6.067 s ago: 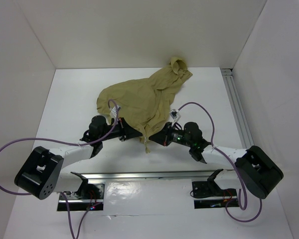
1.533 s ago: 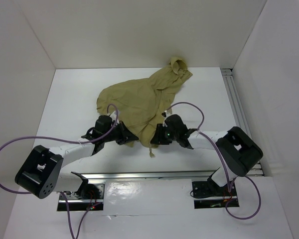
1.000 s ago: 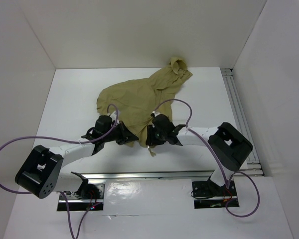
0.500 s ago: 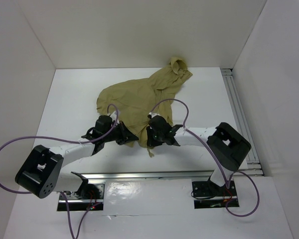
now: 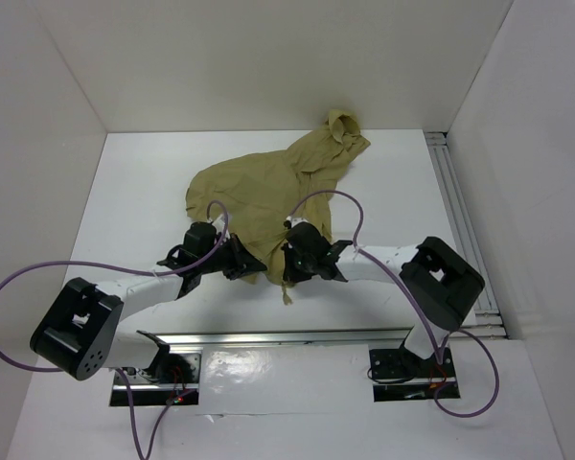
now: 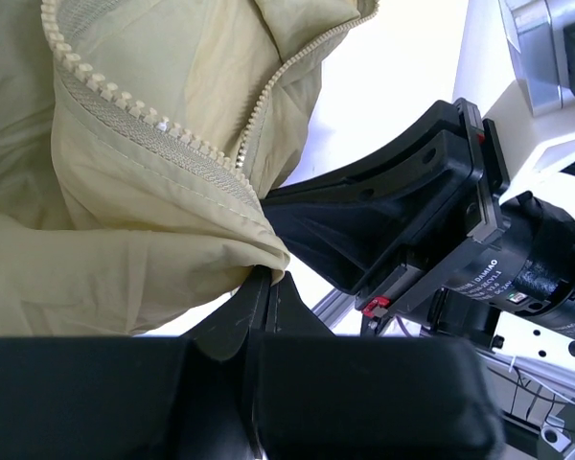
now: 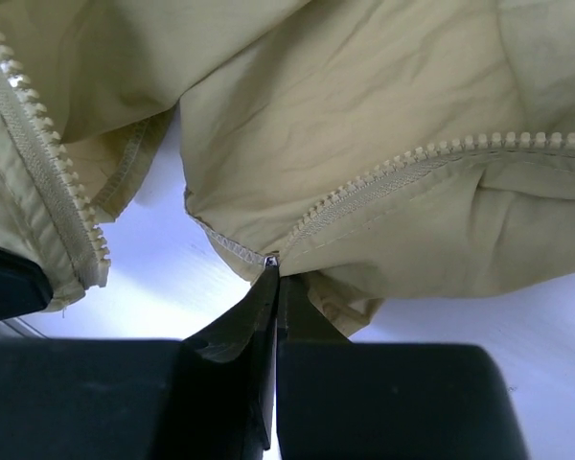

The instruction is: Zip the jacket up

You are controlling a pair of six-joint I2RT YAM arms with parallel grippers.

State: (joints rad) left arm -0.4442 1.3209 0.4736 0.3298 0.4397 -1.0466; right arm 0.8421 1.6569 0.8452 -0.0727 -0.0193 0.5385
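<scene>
The left pincer is clamped on the jacket's near hem corner, left of its open zipper. The jacket lies crumpled on the white surface. The right pincer grips the hem corner right of that zipper.

Jacket — cropped in wrist views

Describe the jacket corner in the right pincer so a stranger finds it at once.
Start at the olive-tan jacket, the one big cloth in view, and follow its open front down to the near hem. The right pincer is shut on the hem corner where one row of pale zipper teeth ends. The neighbouring corner, just to its left, is in the left pincer.
</scene>
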